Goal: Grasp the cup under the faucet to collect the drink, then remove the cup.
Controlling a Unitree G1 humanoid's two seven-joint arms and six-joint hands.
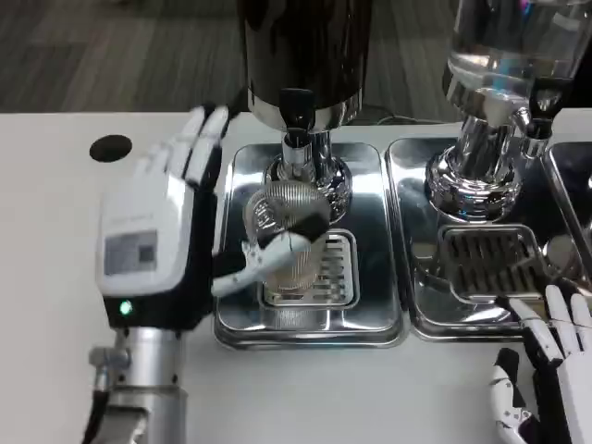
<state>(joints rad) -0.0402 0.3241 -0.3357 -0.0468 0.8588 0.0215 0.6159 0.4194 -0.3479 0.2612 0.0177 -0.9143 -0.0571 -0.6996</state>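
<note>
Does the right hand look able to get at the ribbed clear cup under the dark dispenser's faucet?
Probably not: the left hand is already reaching for the ribbed clear cup, and the right hand rests far off by the other steel tray.

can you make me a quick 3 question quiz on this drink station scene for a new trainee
1. True or false: the left hand has its thumb in front of the ribbed cup.
2. The cup stands on which surface? A) the bare white table B) the left drip tray C) the right drip tray
3. Fill in: the cup sits directly below the ____ of the dark dispenser.

Key
1. True; the thumb crosses the cup's front while the other fingers point up beside it.
2. B; it stands on the grate of the left tray.
3. Faucet. The right hand rests low at the right tray's edge, holding nothing.
</note>
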